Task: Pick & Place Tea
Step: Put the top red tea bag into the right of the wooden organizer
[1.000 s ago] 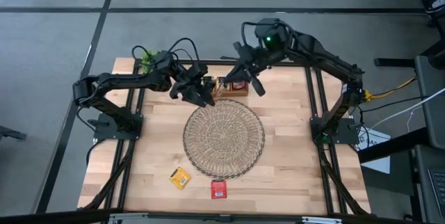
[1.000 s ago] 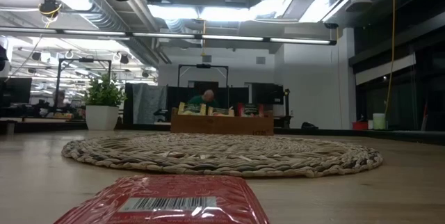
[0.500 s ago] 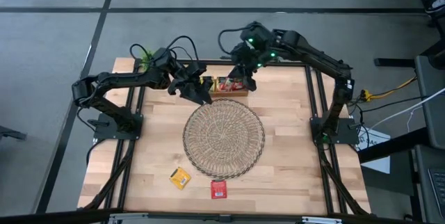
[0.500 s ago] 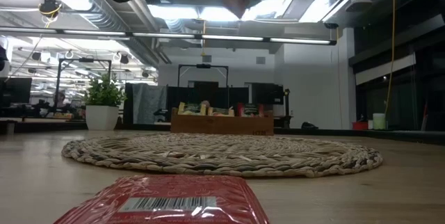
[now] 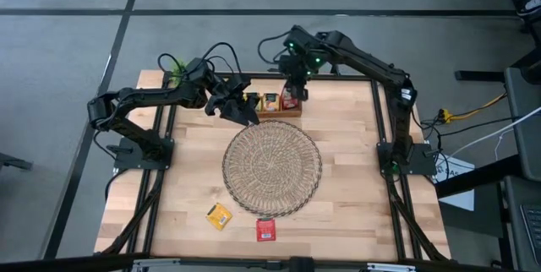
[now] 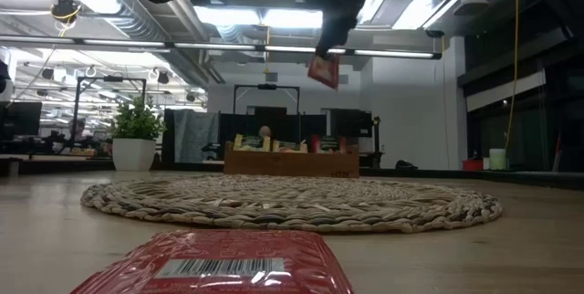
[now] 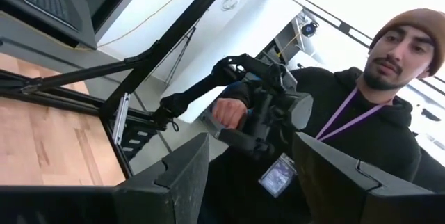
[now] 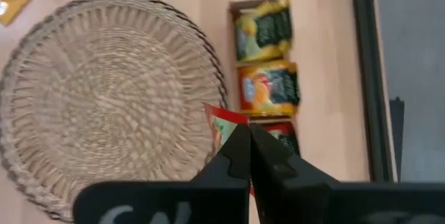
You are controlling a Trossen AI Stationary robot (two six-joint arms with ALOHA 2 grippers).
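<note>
My right gripper [image 5: 292,96] is shut on a red tea sachet [image 6: 324,68] above the small wooden box [image 5: 270,105] at the table's far edge. The box holds yellow [image 8: 263,28], orange [image 8: 270,87] and red sachets standing on edge. My left gripper [image 5: 244,112] hovers open and empty beside the box's left end, by the far rim of the round wicker mat [image 5: 272,168]. A yellow sachet [image 5: 219,215] and a red sachet [image 5: 265,230] lie flat on the table near its front edge. My right gripper pinches the red sachet between its two shut fingers [image 8: 240,158], at the sachet's upper part [image 8: 221,128]. The fingers point down from above. The sachet hangs tilted below them, lifted clear above the box [image 6: 290,160].
A small green potted plant [image 5: 177,73] stands at the far left corner. A person [image 7: 361,106] shows beyond the table in the left wrist view. Bare wood lies left and right of the mat [image 8: 104,92].
My right gripper has come down over the box with the red sachet, which hangs lower in the low view than half a second ago. Its arm has swung toward the table's left. My left gripper has stayed beside the box.
</note>
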